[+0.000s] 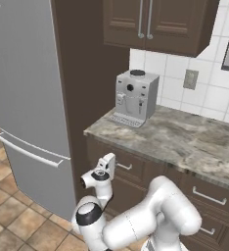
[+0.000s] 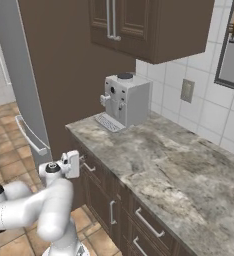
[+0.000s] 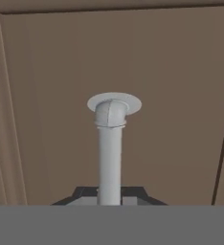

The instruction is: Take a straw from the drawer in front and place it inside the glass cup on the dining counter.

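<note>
Against the left wall of the kitchen stands a tall grey fridge (image 1: 26, 98), with a brown panel between it and the cabinets. Next in size, a marbled worktop (image 1: 185, 139) runs off to the right under dark brown wall cupboards (image 1: 150, 24) and a white tiled wall carrying a beige wall socket (image 1: 190, 79). On the back left corner of that worktop sits a silver coffee machine (image 1: 135, 97). Below the worktop is a row of dark brown drawers with silver bar handles; the drawer (image 1: 128, 169) at the fridge end is shut, its front flush with the others. The white arm reaches up from the floor to this drawer front, and the gripper (image 3: 110, 198) is at the near end of its handle (image 3: 109, 148). From the hand camera, the silver bar runs straight up between the two dark fingertips (image 3: 80, 195) to its round mount on the brown panel, and the jaws are closed tight around the bar. With the drawer shut, the straw inside cannot be seen.
</note>
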